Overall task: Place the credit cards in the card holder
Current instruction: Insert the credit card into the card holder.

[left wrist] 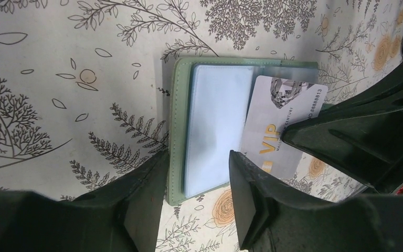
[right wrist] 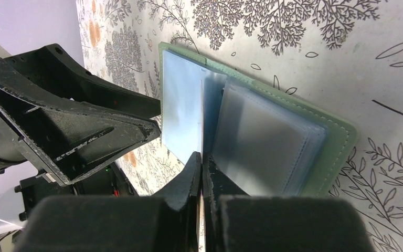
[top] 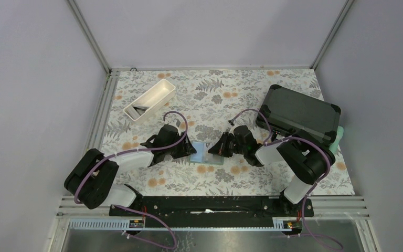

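Observation:
The card holder (top: 207, 153) lies open on the floral cloth between my two grippers, sage-green with pale blue pockets (left wrist: 215, 126). My left gripper (left wrist: 197, 197) is open, and its jaws straddle the near left corner of the holder (left wrist: 176, 131). One finger sits at the green edge, the other over the blue pocket. My right gripper (right wrist: 201, 157) is shut on a greyish credit card (left wrist: 283, 118) printed "VIP". The card stands slanted over the holder's (right wrist: 341, 139) right-hand pockets and shows edge-on in the right wrist view.
A white oblong tray (top: 150, 98) with dark flat things inside stands at the back left. A large black hard case (top: 300, 113) lies at the back right, with a teal object (top: 339, 138) at its right edge. Metal frame rails border the table.

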{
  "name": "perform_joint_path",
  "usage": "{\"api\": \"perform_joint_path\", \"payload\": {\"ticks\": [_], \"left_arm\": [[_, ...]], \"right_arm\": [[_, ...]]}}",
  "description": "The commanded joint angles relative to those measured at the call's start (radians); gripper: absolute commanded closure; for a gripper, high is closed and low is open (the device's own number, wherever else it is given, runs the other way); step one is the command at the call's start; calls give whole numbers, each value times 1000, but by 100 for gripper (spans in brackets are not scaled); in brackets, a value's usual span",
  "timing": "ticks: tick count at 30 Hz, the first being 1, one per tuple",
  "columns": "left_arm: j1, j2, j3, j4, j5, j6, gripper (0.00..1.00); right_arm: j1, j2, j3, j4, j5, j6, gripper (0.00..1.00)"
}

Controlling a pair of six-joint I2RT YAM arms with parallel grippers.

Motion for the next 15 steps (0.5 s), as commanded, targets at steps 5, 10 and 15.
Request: {"api": "perform_joint_path", "payload": {"ticks": [5,10,15], "left_arm": [[4,22,24,14,6,20,54],[4,21,22,14,11,20,56],[3,18,19,15,16,17,57]], "right_arm": [[-8,41,25,80,-16,61,100],[-8,42,25,82,-2,75,100],[-7,52,24,92,2,90,100]]}}
